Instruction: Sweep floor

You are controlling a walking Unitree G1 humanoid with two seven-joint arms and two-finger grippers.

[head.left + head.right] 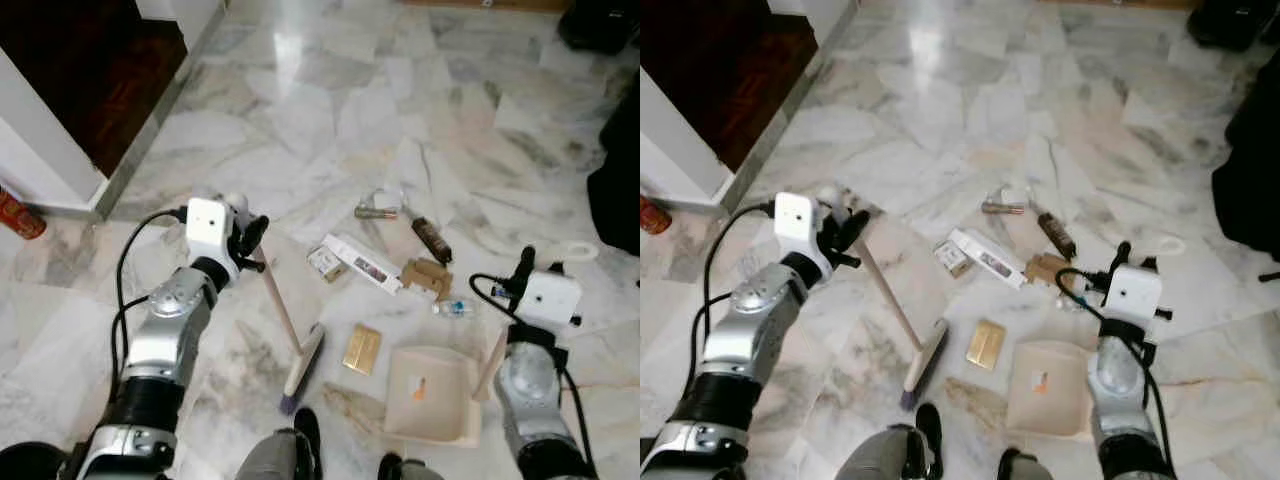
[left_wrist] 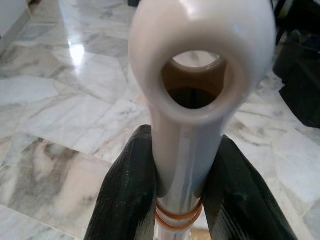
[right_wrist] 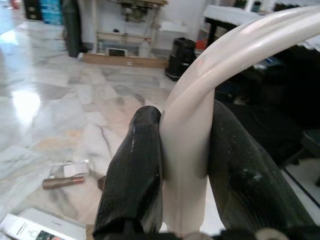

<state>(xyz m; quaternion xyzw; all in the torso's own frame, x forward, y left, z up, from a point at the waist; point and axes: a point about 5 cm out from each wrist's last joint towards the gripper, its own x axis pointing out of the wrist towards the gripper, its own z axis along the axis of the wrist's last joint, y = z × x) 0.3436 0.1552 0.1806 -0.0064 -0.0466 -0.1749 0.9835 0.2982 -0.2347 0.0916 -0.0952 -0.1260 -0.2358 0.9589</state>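
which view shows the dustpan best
The left eye view: the whole beige plastic dustpan lies open on the marble floor, its handle rising to the right end effector. The right eye view shows it too, partly behind the right arm. The right wrist view shows its cream handle clamped between the black fingers.

Red can [image 1: 20, 215] is half cut off at the left edge. Black bags [image 1: 615, 190] run off the right edge. Labels on the litter are way too small to read.

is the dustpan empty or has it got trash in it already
Nearly empty: the dustpan, held by the right tool, shows one small orange scrap inside. The gold packet and other litter lie on the floor outside it.
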